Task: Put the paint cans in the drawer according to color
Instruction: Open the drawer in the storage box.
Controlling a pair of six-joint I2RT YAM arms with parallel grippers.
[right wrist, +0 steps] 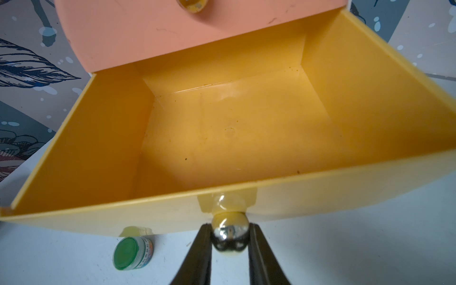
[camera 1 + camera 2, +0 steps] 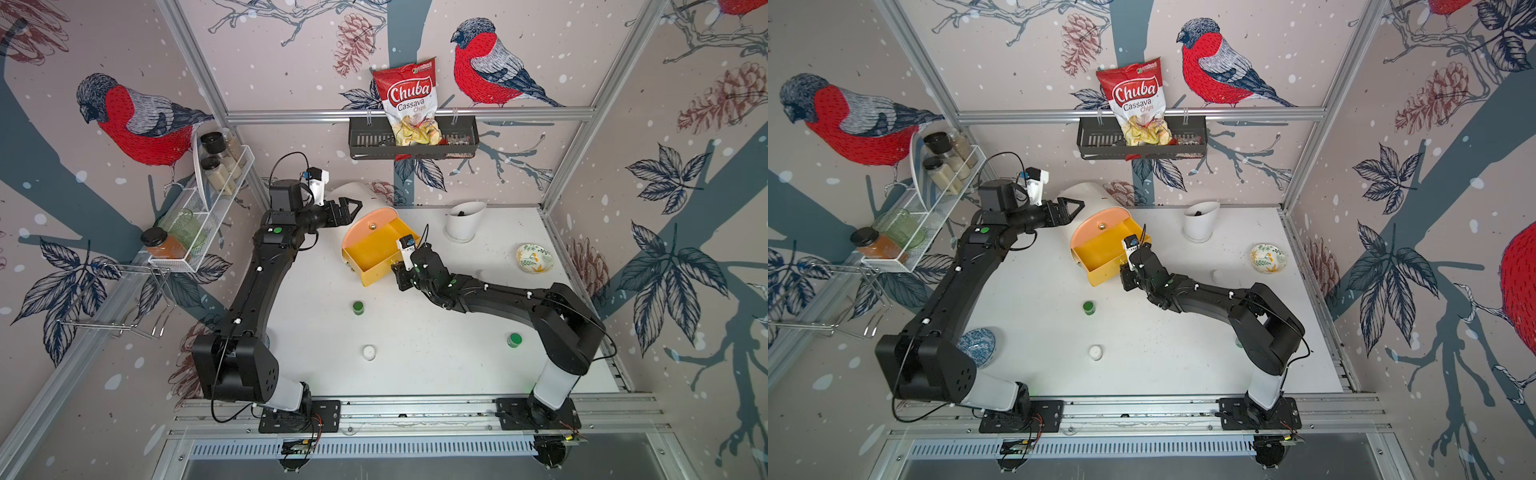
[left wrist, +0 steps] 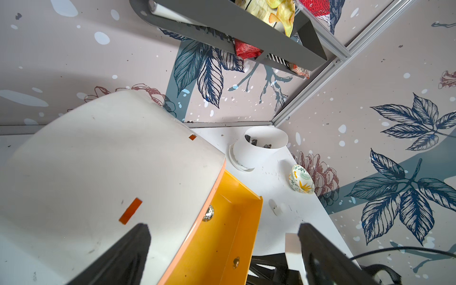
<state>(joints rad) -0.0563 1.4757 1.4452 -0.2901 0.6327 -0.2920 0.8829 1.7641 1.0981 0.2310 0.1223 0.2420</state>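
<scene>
we hold the empty yellow drawer (image 2: 374, 253) open at frame centre, right gripper (image 1: 230, 228) clamped on its knob (image 1: 230, 239), left gripper (image 2: 348, 209) wide and empty; two green cans (image 2: 358, 308) (image 2: 514, 340) and a white can (image 2: 368, 352) sit below, unsorted.

We are finding the yellow drawer (image 1: 234, 128) open above.
The peach front (image 1: 197, 32) is overhanging its back; the right gripper (image 1: 230, 234), clamping the knob (image 1: 230, 240), is blocking its front.
</scene>
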